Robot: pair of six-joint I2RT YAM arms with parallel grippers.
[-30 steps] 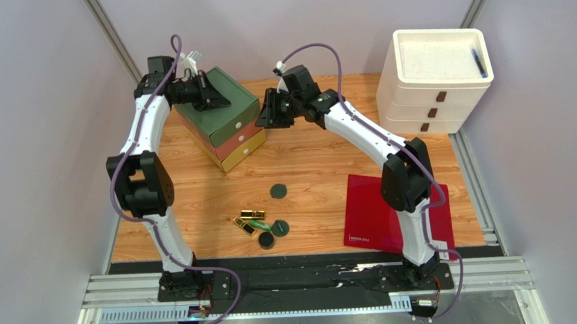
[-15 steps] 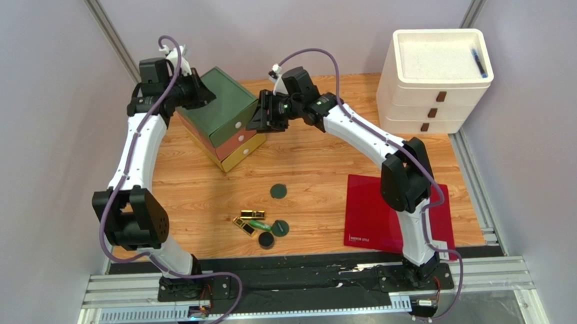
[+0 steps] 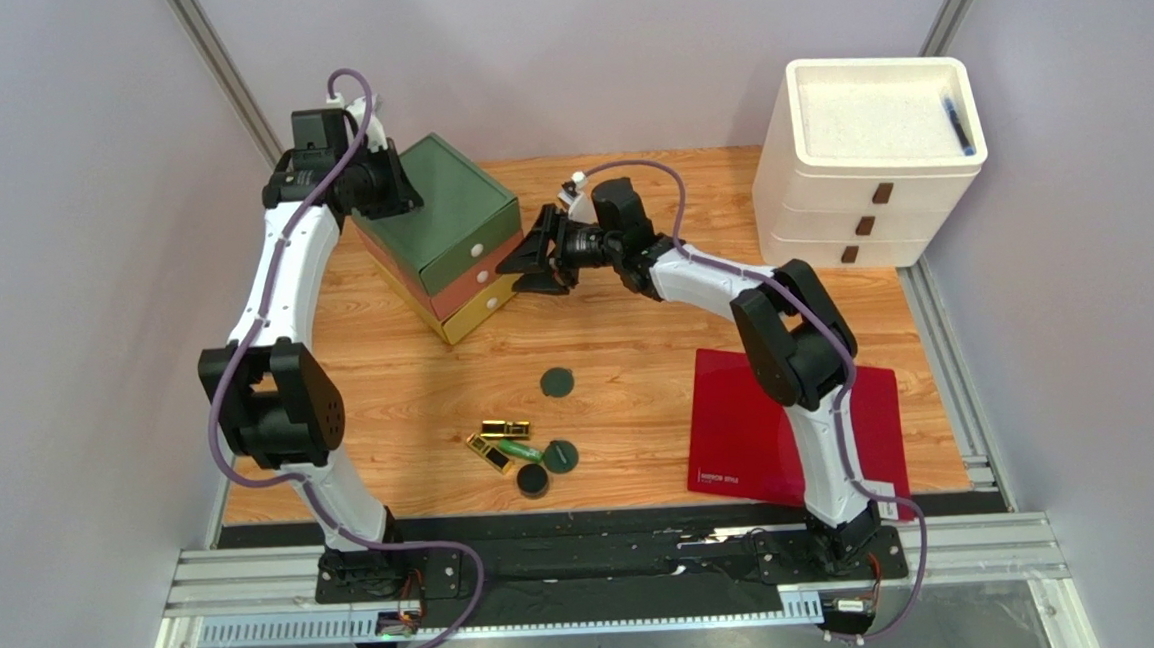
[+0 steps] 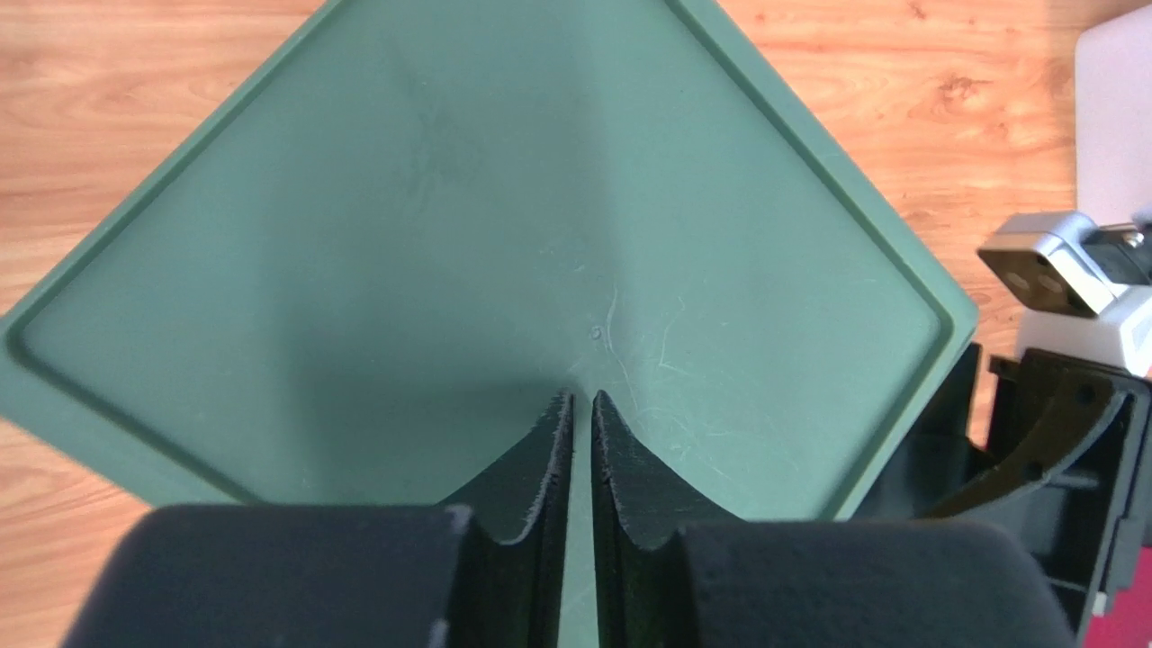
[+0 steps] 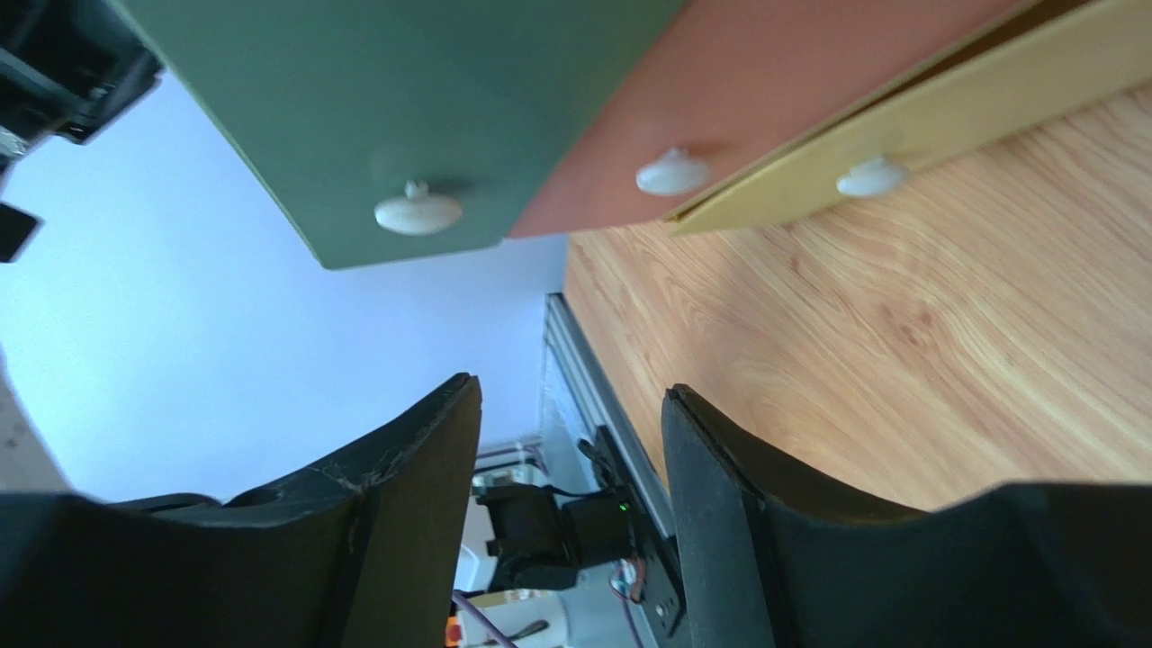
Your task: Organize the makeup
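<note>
The makeup lies on the table's front middle: three dark green round compacts point(image 3: 555, 383) point(image 3: 560, 453) point(image 3: 533, 480), gold lipstick tubes point(image 3: 507, 426) and a green tube point(image 3: 517, 453). No clear lip-gloss tubes show. A small three-drawer box point(image 3: 456, 219) has green, salmon and yellow drawers with white knobs point(image 5: 418, 212). My left gripper point(image 3: 391, 190) is shut and empty over the box's green top point(image 4: 446, 230); it also shows in the left wrist view point(image 4: 579, 400). My right gripper point(image 3: 524, 272) is open and empty, facing the drawer fronts a short way off; it also shows in the right wrist view point(image 5: 568, 392).
A white three-drawer unit point(image 3: 867, 171) stands at the back right with a dark pen-like item point(image 3: 956, 121) on its top. A flat red sheet point(image 3: 740, 419) lies at the front right under the right arm. Grey walls close in both sides.
My right gripper has dropped lower and come to the front of the drawer box. My left gripper has shifted slightly on the box's green top. The makeup has not moved.
</note>
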